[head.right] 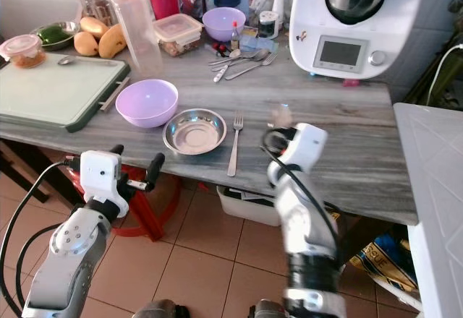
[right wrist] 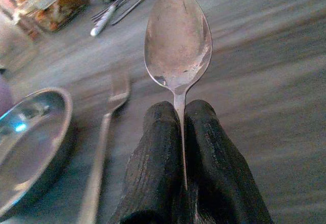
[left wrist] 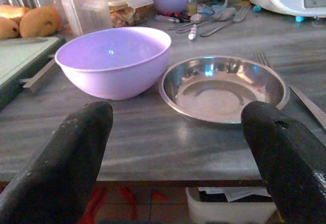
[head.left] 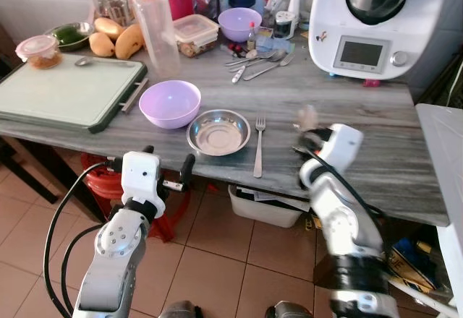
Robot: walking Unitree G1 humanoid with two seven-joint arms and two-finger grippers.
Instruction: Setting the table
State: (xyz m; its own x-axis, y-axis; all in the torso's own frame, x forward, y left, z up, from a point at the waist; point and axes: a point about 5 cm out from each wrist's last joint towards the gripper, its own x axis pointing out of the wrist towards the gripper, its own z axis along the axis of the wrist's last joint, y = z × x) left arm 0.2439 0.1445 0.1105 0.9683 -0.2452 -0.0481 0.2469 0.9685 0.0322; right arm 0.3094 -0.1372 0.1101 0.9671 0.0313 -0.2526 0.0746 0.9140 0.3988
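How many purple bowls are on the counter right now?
2. One large purple bowl sits at the front, beside the steel dish and next to the cutting board. A smaller purple bowl stands at the back among the containers. Clutter there could hide more.

Spoon [right wrist: 178, 40]: shiny metal, handle pinched between the right pincer [right wrist: 182, 113] fingers, bowl pointing forward above the grey tabletop [head.left: 376, 108].
Fork [head.left: 258, 146]: metal, flat, just right of the dish.
Steel dish [head.left: 218, 131]: shallow, empty, upright.
Lilac bowl [head.left: 169, 103]: upright, just left of the dish.
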